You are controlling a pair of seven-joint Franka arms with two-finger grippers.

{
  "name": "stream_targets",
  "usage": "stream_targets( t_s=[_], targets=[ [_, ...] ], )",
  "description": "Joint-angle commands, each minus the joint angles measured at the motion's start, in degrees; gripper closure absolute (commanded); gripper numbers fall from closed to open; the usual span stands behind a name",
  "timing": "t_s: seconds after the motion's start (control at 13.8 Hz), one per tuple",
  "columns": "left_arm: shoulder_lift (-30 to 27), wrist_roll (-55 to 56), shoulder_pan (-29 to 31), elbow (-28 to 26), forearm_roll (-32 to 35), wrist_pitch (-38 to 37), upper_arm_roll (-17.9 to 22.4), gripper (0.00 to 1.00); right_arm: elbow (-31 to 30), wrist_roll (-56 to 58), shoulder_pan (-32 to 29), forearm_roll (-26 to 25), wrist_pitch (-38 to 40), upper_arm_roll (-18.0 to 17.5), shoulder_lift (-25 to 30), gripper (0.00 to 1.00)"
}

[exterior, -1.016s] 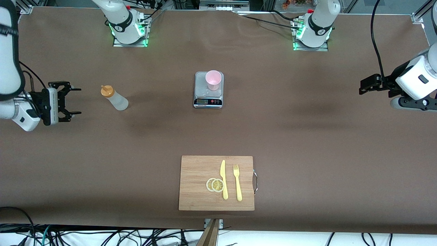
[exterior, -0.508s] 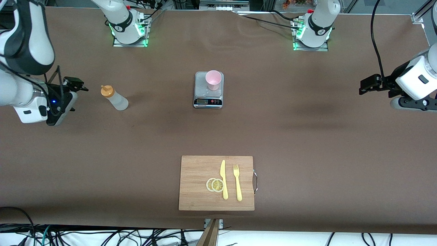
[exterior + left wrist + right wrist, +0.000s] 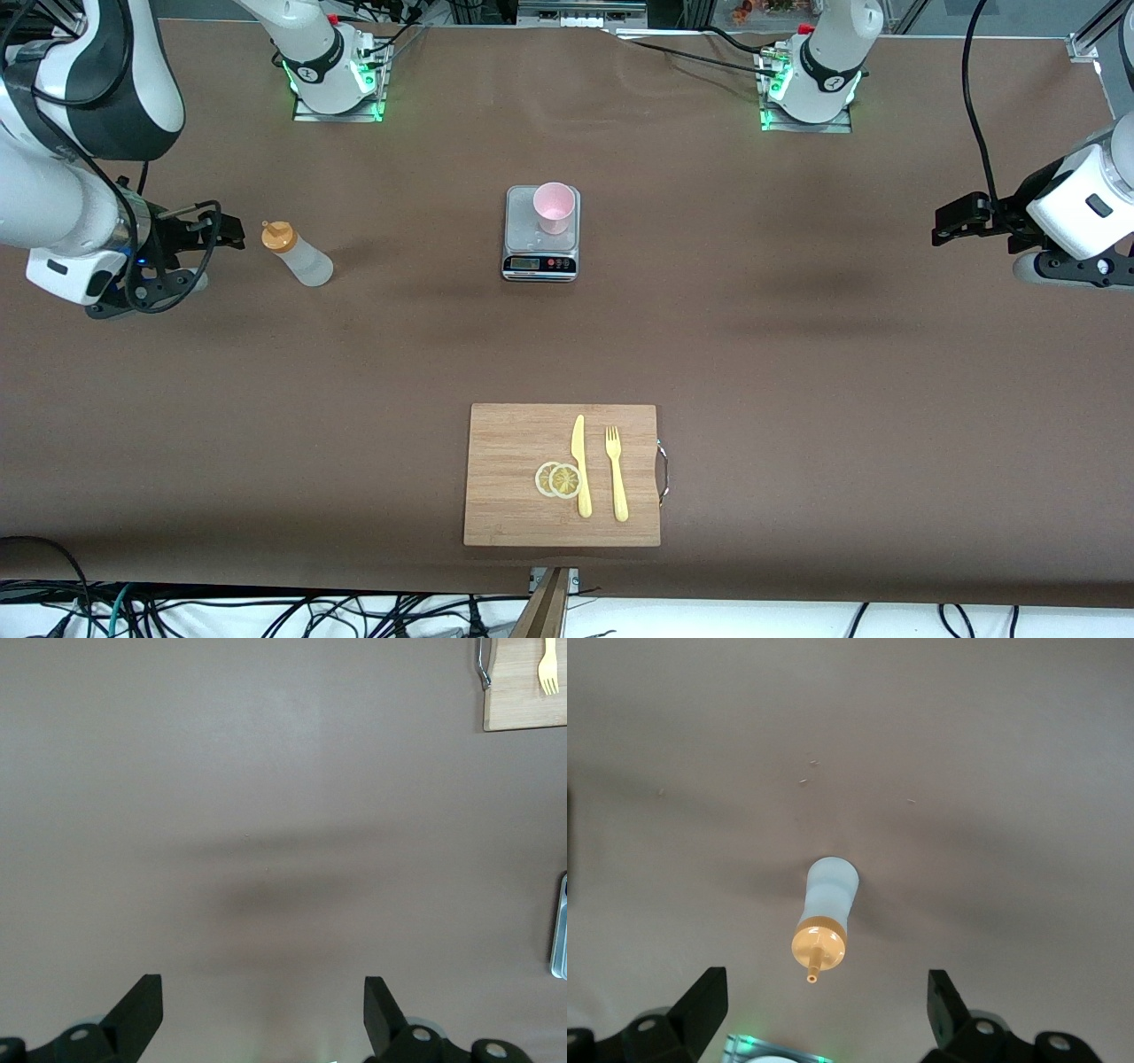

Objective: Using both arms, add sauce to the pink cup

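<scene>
The sauce bottle (image 3: 298, 255) stands upright on the brown table, whitish with an orange nozzle cap. The pink cup (image 3: 555, 207) stands on a grey kitchen scale (image 3: 540, 252) near the table's middle. My right gripper (image 3: 226, 232) is open and empty. It hangs beside the bottle's cap, toward the right arm's end of the table, with a gap between them. In the right wrist view the bottle (image 3: 826, 912) lies ahead of the open right gripper (image 3: 826, 1005), untouched. My left gripper (image 3: 946, 221) waits open and empty over bare table at the left arm's end; the left wrist view shows the left gripper (image 3: 261, 1010) with its fingers spread.
A wooden cutting board (image 3: 505, 496) lies near the front camera's edge, with a yellow knife (image 3: 580, 465), a yellow fork (image 3: 616, 474) and lemon slices (image 3: 558, 479) on it. Two green-lit arm bases (image 3: 335, 84) stand along the robots' edge. A corner of the board (image 3: 527, 700) shows in the left wrist view.
My right arm has turned its wrist and brought its gripper closer to the sauce bottle. The bottle, the cup and my left arm have not moved.
</scene>
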State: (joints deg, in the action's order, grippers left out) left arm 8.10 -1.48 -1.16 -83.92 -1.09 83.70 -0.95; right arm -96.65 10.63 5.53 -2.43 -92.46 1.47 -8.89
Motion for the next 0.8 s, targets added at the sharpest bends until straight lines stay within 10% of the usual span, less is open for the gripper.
stream_targets(
  t_s=[0.0, 0.73],
  targets=[
    [0.87, -0.19, -0.25, 1.83, -0.05, -0.56, 0.16, 0.0, -0.73, -6.57, -0.08, -1.44, -0.62, 0.37, 2.99, 0.0],
    [0.87, -0.27, -0.25, 1.65, -0.14, 1.19, 0.25, 0.0, 2.87, -10.53, -4.48, -0.21, 2.82, 2.39, 8.71, 0.0]
  ],
)
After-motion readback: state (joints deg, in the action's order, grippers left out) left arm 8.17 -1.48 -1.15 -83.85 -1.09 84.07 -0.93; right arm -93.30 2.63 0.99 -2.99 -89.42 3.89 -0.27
